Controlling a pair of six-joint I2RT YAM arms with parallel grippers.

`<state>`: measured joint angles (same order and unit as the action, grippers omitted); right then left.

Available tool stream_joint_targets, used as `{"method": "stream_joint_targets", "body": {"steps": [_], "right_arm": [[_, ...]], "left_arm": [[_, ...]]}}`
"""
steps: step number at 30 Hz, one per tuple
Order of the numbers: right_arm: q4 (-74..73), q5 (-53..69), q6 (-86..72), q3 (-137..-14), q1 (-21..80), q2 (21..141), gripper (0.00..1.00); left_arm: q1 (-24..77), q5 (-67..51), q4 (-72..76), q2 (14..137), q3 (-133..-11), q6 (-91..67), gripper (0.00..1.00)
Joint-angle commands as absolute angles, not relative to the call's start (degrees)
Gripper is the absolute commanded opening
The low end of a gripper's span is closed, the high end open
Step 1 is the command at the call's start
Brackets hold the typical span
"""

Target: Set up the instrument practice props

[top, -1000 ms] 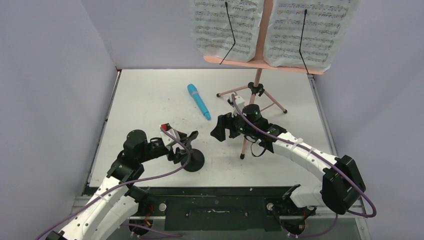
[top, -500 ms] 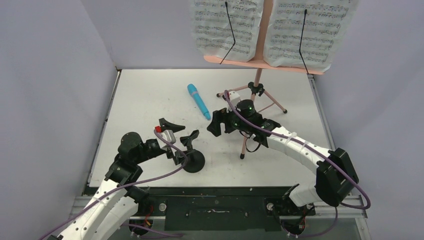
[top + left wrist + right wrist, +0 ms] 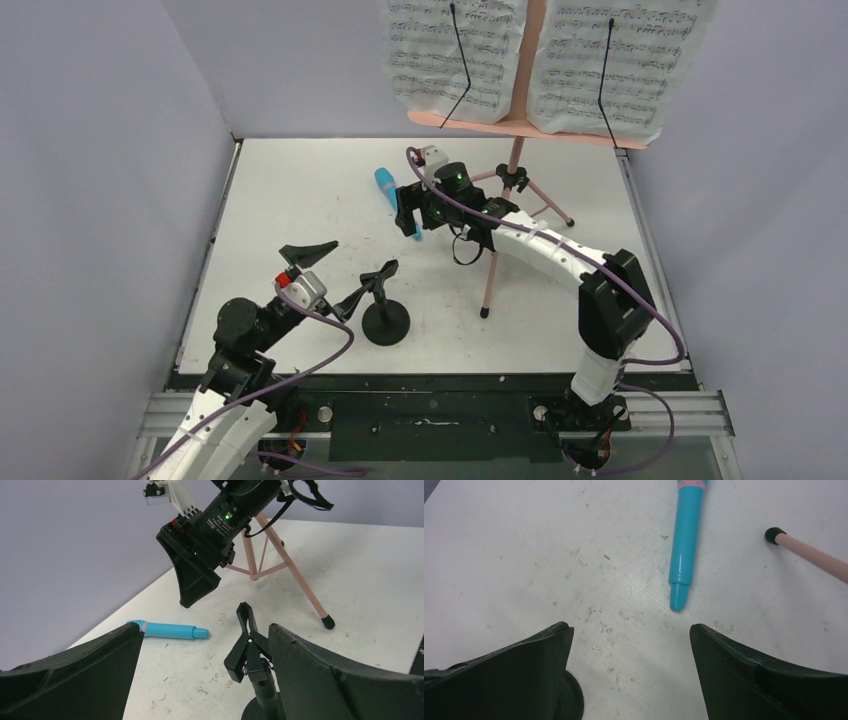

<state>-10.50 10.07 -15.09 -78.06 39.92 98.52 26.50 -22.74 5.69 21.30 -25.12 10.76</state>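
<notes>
The pink music stand (image 3: 524, 126) stands at the back on tripod legs, with white sheet-music pages (image 3: 440, 60) on its desk. The bright blue microphone (image 3: 385, 184) lies flat on the table, its near end hidden under my right gripper (image 3: 410, 215), which hovers open well above it. In the right wrist view the microphone (image 3: 686, 545) lies ahead of the open gripper (image 3: 631, 627). The black mic stand (image 3: 385, 318) stands upright on its round base. My left gripper (image 3: 333, 276) is open and empty, just left of the stand's clip (image 3: 248, 645).
A pink tripod leg (image 3: 489, 280) with a black foot reaches toward the front, right of the mic stand. Another foot (image 3: 775, 533) sits right of the microphone. Grey walls close the table's left, back and right. A black rail (image 3: 430, 400) runs along the near edge.
My left gripper opened off the mic stand's clip and rose a little to the left. My right gripper moved to the far left, from beside the tripod leg to over the blue microphone.
</notes>
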Motion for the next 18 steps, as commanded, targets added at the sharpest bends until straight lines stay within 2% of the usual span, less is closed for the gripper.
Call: {"method": "stream_joint_targets", "body": {"steps": [1,7,18], "right_arm": [[-14.9,3.4,-10.6,-86.4,40.5,104.3,0.90],[-20.8,-0.9,-6.6,-98.5,40.5,115.2,0.92],[-26.6,-1.3,-5.1,-118.0,40.8,131.9,0.98]], "left_arm": [[25.8,-19.1,10.2,18.4,-23.5,11.6,0.97],[25.7,-19.1,10.9,17.6,-22.9,11.9,0.97],[25.6,-21.4,10.9,18.8,-22.4,11.0,0.97]]}}
